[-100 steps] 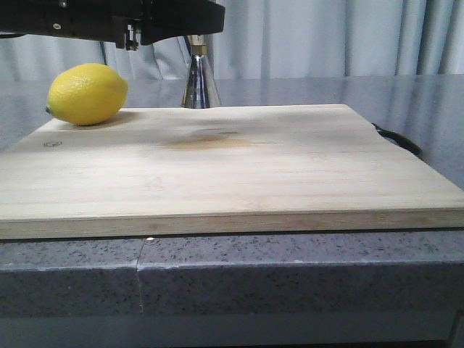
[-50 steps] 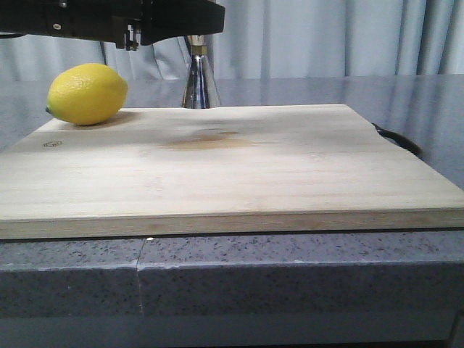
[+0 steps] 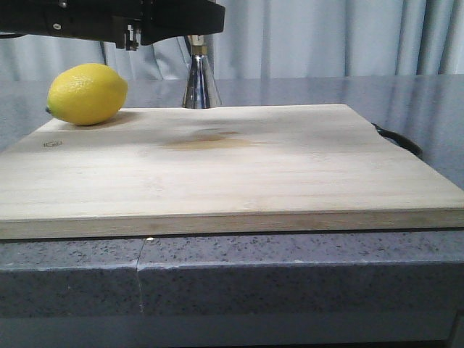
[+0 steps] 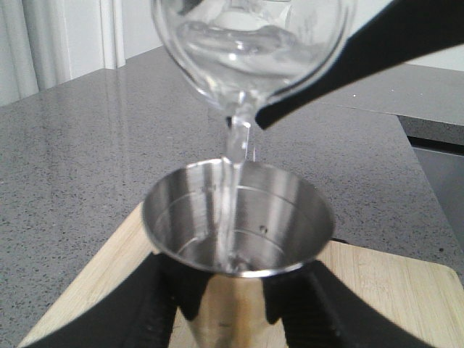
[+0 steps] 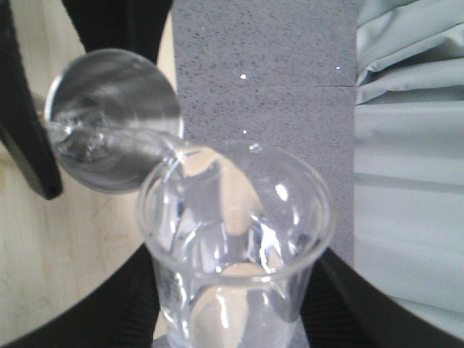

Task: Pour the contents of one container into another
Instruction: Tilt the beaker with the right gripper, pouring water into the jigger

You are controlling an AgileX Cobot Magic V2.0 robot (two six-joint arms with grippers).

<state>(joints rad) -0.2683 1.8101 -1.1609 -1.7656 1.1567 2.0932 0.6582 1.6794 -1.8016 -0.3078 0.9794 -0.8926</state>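
Beaker tipped further, beaker (image 4: 250, 43) pouring into jigger (image 4: 238, 239)

A yellow lemon (image 3: 87, 93) is seen upper left on the pale wooden board (image 3: 217, 167); grey speckled counter (image 3: 290, 275); shiny steel jigger (image 4: 238, 246); clear beaker (image 5: 235, 246); black fingers (image 4: 156, 304).

beaker (image 4: 250, 43): clear glass, tilted, pouring thin stream | jigger (image 4: 238, 225): shiny steel, upright beneath, catching liquid
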